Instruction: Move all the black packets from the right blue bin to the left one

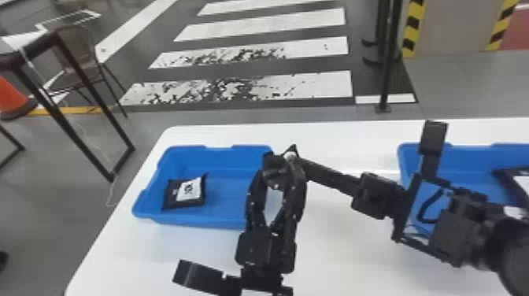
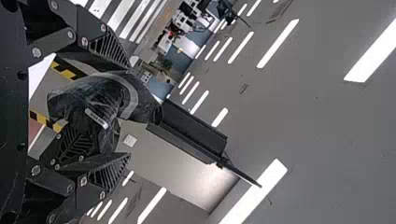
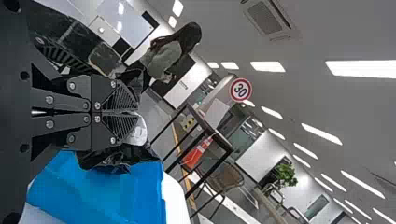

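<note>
Currently | right gripper [image 1: 289,158] pinches black packet [image 2: 100,95] | left gripper [image 1: 276,167] spread

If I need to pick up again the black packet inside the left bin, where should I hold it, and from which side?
I'd pinch the right edge of the packet from above: its far right corner seems to stick up, and this edge faces the bin's middle, whereas the left edge lies nearer a wall.

Left bin [image 1: 224,173]: open floor right of packet [image 1: 177,200]; left hand [image 1: 279,169] and held packet block right end.
Bench [image 1: 334,252] between bins: bare, right arm [image 1: 376,197] overhead.
Right bin [image 1: 468,153]: arm across left part.
</note>
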Motion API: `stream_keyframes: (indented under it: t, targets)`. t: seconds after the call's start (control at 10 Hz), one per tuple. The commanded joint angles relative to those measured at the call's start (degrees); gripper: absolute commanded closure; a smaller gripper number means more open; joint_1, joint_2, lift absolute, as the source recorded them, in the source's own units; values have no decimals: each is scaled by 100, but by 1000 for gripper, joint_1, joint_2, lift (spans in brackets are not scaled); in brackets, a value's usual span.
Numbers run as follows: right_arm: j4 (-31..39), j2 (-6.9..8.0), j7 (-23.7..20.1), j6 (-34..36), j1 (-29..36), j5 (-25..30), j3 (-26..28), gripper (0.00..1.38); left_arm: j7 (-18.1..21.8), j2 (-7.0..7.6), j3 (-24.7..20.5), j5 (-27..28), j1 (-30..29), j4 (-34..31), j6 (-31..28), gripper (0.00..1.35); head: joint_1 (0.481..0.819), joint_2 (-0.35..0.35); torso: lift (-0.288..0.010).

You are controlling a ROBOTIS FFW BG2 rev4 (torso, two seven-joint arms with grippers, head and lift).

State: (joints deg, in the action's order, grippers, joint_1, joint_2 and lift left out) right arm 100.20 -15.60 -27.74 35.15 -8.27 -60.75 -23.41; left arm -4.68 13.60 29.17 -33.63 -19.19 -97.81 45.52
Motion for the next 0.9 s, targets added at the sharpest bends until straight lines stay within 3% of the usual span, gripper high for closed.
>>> stream_keyframes:
  t: [0.0,0.6,0.8]
  targets:
    - [-1,-4,-3,-14,-3,-15,-1,1263,-68,-16,-106,-87,-63,1,-10,1184,695,265,-168]
    - [-184,-4,-12,-42,-3,-61,-1,1227,-68,-103,-472,290,-190,1,229,1199,695,291,-168]
    - [-324,-4,-65,-253,-45,-84,10,917,-112,-209,-1089,770,-148,141,117,1199,695,307,-168]
